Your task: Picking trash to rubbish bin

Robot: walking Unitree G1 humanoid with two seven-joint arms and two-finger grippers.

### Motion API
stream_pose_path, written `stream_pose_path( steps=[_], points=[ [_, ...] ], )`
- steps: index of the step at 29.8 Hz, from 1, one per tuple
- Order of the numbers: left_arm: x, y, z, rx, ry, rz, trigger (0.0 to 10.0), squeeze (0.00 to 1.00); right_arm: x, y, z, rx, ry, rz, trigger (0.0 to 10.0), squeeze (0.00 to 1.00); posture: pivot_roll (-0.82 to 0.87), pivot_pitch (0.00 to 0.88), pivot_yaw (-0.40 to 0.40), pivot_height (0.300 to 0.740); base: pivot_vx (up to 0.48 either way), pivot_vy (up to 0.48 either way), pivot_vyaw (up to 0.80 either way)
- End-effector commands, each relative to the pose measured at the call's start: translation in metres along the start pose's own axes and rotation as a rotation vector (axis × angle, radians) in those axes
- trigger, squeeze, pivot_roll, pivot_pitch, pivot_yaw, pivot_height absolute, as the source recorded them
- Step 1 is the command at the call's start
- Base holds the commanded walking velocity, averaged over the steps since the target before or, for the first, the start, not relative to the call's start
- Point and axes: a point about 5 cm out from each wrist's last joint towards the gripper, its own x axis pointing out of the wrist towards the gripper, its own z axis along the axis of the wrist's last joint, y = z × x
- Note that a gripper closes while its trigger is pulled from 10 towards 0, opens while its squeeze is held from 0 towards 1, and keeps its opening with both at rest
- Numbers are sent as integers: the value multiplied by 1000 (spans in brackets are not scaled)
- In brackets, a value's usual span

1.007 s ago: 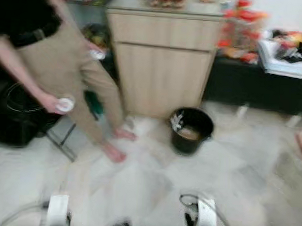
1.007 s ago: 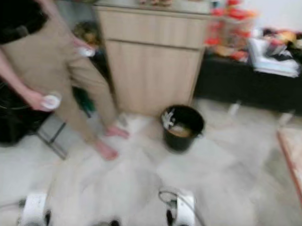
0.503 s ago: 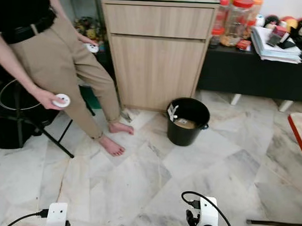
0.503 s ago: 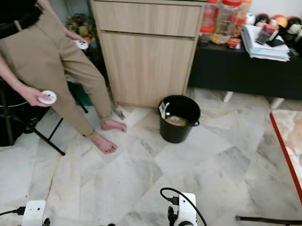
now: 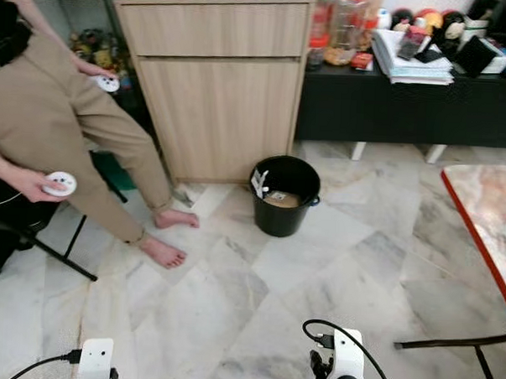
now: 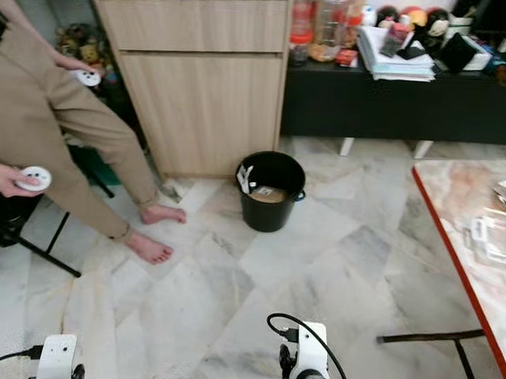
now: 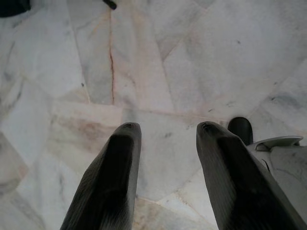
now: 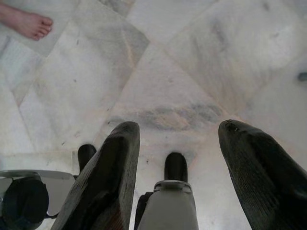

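A black rubbish bin (image 5: 283, 195) stands on the marble floor in front of a wooden cabinet (image 5: 215, 87), with white and brown trash inside it. Both arms hang low at the picture's bottom edge. In the left wrist view my left gripper (image 7: 165, 127) is open over bare floor with nothing between its fingers. In the right wrist view my right gripper (image 8: 180, 125) is also open and empty above the floor. On a marble table (image 6: 477, 250) at the right lie some pale wrappers (image 6: 495, 234).
A person stands at the left, bare feet (image 5: 162, 253) on the floor, a white round controller (image 5: 60, 184) in each hand. A black low bench (image 5: 408, 108) with jars, papers and toys runs along the back right. A thin dark table leg (image 5: 448, 341) crosses the floor at right.
The camera has turned to the right: bin, cabinet and person have shifted left in the picture and the red-edged table has come further into sight. The blur has cleared.
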Motion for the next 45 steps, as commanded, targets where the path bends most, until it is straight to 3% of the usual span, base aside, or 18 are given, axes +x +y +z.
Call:
stream_pose_path(
  steps=[1,14,45],
  points=[
    [-1,5,-7,13,25,6,10000,0,-1,1,-6,18,22,-3,10000,0,141,119,43,740,0,0,-788],
    [1,8,0,30,15,5,10000,0,-1,3,-7,27,21,-4,10000,0,139,97,57,740,0,0,-788],
    [0,8,-2,9,18,20,10000,0,-1,1,-7,31,24,-12,10000,0,146,137,47,740,0,54,-788]
  ],
)
